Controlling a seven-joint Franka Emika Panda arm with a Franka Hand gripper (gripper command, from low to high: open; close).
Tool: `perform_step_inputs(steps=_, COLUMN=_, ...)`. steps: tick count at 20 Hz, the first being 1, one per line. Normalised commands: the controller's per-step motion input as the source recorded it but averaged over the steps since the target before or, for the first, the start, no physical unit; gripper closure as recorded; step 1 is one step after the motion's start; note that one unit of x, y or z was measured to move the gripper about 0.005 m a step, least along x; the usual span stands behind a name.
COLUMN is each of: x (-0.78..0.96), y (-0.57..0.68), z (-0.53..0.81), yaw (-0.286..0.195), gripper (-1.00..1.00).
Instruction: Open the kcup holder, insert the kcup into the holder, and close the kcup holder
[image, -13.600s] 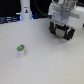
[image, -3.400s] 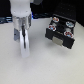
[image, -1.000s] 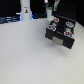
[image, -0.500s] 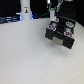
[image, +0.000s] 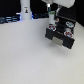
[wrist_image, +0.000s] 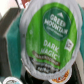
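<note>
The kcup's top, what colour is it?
Green with white lettering, on the kcup; clearest in the wrist view.

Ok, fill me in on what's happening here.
A single robot arm is working over the kcup holder, the black drawer unit toward the exterior view's right, whose drawer is pulled open. The gripper holds the kcup, its green top filling the wrist view, just above the pod slots at the drawer's back. Other pods already sit in some slots. The kcup is not yet seated, and the drawer remains to be closed.
</note>
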Motion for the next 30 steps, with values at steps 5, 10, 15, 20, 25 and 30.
perform_step_inputs(steps=5, x=0.40, y=0.38, z=0.38, yaw=0.000, gripper=1.00)
perform_step_inputs(steps=10, x=0.42, y=0.39, z=0.39, yaw=0.000, gripper=1.00)
perform_step_inputs(steps=15, x=0.45, y=0.50, z=0.29, yaw=0.000, gripper=1.00)
perform_step_inputs(steps=20, x=0.37, y=0.47, z=0.25, yaw=0.000, gripper=1.00)
perform_step_inputs(steps=25, x=0.13, y=0.29, z=0.05, yaw=0.012, gripper=1.00)
perform_step_inputs(steps=30, x=-0.04, y=0.20, z=-0.22, yaw=0.055, gripper=1.00)
